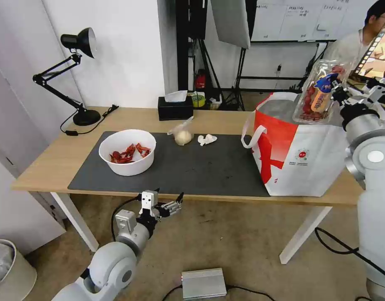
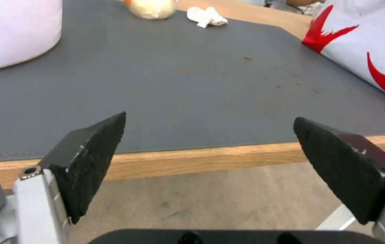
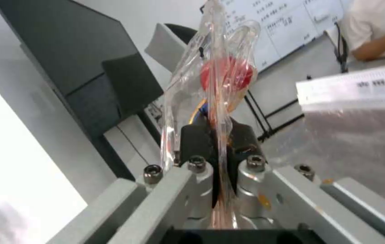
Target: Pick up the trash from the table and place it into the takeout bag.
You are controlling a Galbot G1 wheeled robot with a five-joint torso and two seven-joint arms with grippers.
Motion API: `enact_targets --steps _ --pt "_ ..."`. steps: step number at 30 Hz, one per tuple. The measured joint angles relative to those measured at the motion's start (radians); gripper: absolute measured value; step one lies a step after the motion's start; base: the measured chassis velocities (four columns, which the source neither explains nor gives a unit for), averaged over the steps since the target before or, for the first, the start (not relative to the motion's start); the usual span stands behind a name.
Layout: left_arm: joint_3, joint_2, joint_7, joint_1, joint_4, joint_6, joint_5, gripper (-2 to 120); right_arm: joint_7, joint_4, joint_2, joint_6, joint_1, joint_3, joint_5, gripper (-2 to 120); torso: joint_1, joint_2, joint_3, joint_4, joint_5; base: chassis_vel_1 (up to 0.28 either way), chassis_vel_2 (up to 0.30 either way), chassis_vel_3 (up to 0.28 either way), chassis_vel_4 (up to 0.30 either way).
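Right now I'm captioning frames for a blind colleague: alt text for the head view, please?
The right gripper holds a clear plastic tray above the open takeout bag. A white bowl, knotted bag and tissue remain on the table.

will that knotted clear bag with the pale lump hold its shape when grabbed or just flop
The knotted clear bag probably flops: its film looks thin and wrinkled, slumped around the lump. Pinched by the knot, the rounded lump would likely hang and swing. It seems light.
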Motion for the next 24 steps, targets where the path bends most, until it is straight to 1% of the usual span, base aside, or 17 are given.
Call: enact_targets --steps 2,3,4,6,7,9,10,11,13,14,16,17,18,21,22,24 --pt "0.0 0.001 0.0 0.001 -0.001 0.0 0.0 100 0.006 0.006 0.001 -0.004 -0.005 0.004 0.011 7 0.0 0.0 0.0 0.0 0.0 0.0 0.0 0.0 0.0" --pt "-0.001 0.001 0.0 0.002 -0.002 0.0 0.0 100 0.012 0.01 0.002 -0.01 -0.006 0.007 0.025 14 0.0 0.0 0.0 0.0 0.0 0.0 0.0 0.0 0.0" --pt "-0.001 0.001 0.0 0.002 -0.002 0.0 0.0 100 0.012 0.01 0.002 -0.01 -0.006 0.007 0.025 14 0.0 0.0 0.0 0.0 0.0 0.0 0.0 0.0 0.0" --pt "-0.001 0.001 0.0 0.002 -0.003 0.0 0.0 100 0.019 0.014 0.001 -0.017 -0.007 0.009 0.037 25 0.0 0.0 0.0 0.0 -0.0001 0.0 0.0 0.0 0.0" --pt "-0.001 0.001 0.0 0.002 -0.003 0.0 0.0 100 0.019 0.014 0.001 -0.017 -0.007 0.009 0.037 25 0.0 0.0 0.0 0.0 -0.0001 0.0 0.0 0.0 0.0" --pt "-0.001 0.001 0.0 0.002 -0.004 0.0 0.0 100 0.022 0.017 -0.001 -0.02 -0.007 0.01 0.04 32 0.0 0.0 0.0 0.0 0.0 0.0 0.0 0.0 0.0" --pt "-0.001 0.002 0.0 0.002 -0.005 0.0 0.0 100 0.023 0.019 -0.002 -0.021 -0.007 0.01 0.042 38 0.0 0.0 0.0 0.0 -0.0001 0.0 0.0 0.0 0.0" --pt "-0.001 0.002 0.0 0.002 -0.005 0.0 0.0 100 0.023 0.019 -0.002 -0.021 -0.007 0.01 0.042 38 0.0 0.0 0.0 0.0 -0.0001 0.0 0.0 0.0 0.0" --pt "-0.002 0.003 -0.001 0.002 -0.006 0.0 -0.001 100 0.024 0.02 -0.004 -0.022 -0.009 0.01 0.046 50 0.0 0.0 0.0 0.0 0.0 0.0 0.0 0.0 0.0" --pt "-0.002 0.003 -0.001 0.002 -0.006 0.0 -0.001 100 0.024 0.02 -0.004 -0.022 -0.009 0.01 0.046 50 0.0 0.0 0.0 0.0 0.0 0.0 0.0 0.0 0.0" --pt "-0.002 0.003 -0.001 0.001 -0.007 0.0 -0.002 100 0.024 0.021 -0.005 -0.023 -0.01 0.01 0.049 59 0.0 0.0 0.0 0.0 -0.0001 0.0 0.0 0.0 0.0" --pt "-0.003 0.003 -0.001 0.0 -0.008 0.0 -0.003 100 0.024 0.022 -0.006 -0.024 -0.011 0.01 0.052 65 0.0 0.0 0.0 0.0 0.0 0.0 0.0 0.0 0.0" --pt "-0.003 0.003 -0.001 0.0 -0.008 0.0 -0.003 100 0.024 0.022 -0.006 -0.024 -0.011 0.01 0.052 65 0.0 0.0 0.0 0.0 0.0 0.0 0.0 0.0 0.0" --pt "-0.004 0.003 -0.001 -0.001 -0.009 0.0 -0.004 100 0.024 0.022 -0.007 -0.027 -0.012 0.01 0.057 78 0.0 0.0 0.0 0.0 0.0 0.0 0.0 0.0 0.0" --pt "-0.004 0.003 -0.001 -0.001 -0.009 0.0 -0.004 100 0.024 0.022 -0.007 -0.027 -0.012 0.01 0.057 78 0.0 0.0 0.0 0.0 0.0 0.0 0.0 0.0 0.0" --pt "-0.004 0.003 -0.002 -0.001 -0.01 0.001 -0.004 100 0.021 0.025 -0.007 -0.029 -0.015 0.008 0.057 89 0.0 0.0 0.0 0.0 0.0 0.0 0.0 0.0 0.0"
